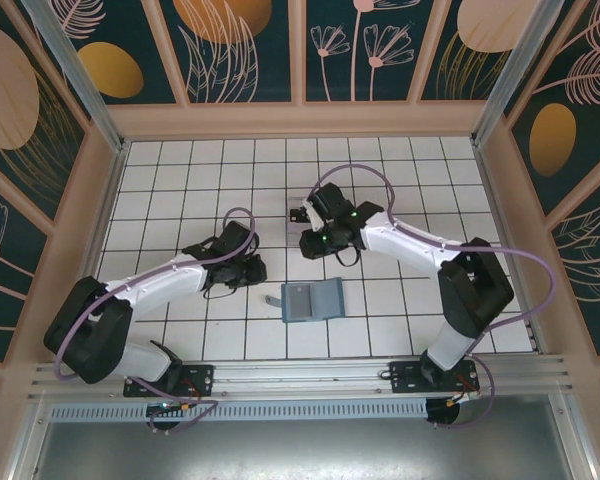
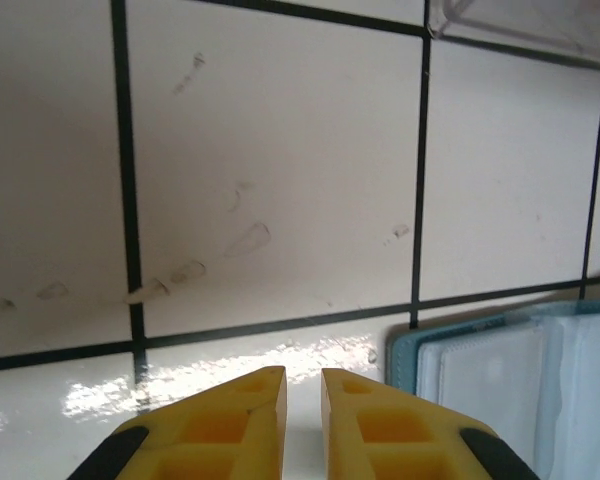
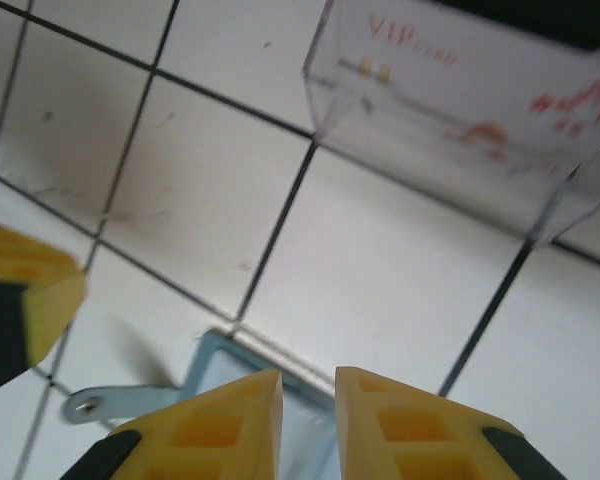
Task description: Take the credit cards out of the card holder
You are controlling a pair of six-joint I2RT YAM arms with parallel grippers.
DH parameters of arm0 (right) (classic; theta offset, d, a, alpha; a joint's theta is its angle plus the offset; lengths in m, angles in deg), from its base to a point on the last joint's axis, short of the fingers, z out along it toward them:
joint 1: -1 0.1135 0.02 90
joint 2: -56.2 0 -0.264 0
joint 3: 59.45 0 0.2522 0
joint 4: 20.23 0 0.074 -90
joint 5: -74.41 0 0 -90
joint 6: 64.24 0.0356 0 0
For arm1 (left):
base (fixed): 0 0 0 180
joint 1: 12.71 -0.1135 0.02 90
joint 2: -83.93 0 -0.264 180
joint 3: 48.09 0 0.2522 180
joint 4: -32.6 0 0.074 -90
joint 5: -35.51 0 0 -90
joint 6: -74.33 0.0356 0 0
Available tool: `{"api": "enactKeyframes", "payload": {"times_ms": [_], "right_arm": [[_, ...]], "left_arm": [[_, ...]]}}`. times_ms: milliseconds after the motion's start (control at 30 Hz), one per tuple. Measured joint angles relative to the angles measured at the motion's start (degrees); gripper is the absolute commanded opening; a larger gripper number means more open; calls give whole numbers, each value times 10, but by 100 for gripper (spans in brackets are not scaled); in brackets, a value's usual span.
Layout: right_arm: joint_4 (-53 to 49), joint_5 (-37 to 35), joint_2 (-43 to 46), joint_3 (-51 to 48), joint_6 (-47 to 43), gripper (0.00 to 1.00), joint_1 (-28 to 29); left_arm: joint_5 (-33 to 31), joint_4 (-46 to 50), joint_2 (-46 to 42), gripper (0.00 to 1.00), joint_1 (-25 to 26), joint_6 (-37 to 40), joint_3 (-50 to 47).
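Note:
The slate-blue card holder (image 1: 325, 299) lies open and flat on the tiles, its small tab (image 1: 273, 301) pointing left. A pale rectangle (image 2: 485, 375) shows inside it; I cannot tell whether it is a card or a pocket. My left gripper (image 1: 252, 268) hovers just left of the card holder (image 2: 405, 345), its fingers nearly together and holding nothing. My right gripper (image 1: 315, 243) hangs above the holder's far edge (image 3: 215, 360), jaws a narrow slit apart and empty. A pale credit card (image 3: 450, 100) with red lettering seems to lie in the clear box.
The clear plastic box (image 1: 302, 213) stands on the tiles just beyond the right gripper, at the top right of the left wrist view (image 2: 525, 25). One finger of the left gripper (image 3: 25, 300) reaches into the right wrist view. Wooden walls (image 1: 110, 180) enclose the tiled floor.

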Motion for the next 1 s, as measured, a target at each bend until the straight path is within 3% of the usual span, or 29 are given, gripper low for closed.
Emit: {"api": "enactKeyframes", "payload": {"times_ms": [400,633,1000], "right_arm": [[76,80,45,-88,214,28,72],[100,86,10,-91,262,34,116],[115,86,-45,-92,287,37,123]], "left_arm": [[13,0,11,18,-50,31,19],[11,4,11,18,-70,44,20],[10,9,11,18,-71,54,22]]}}
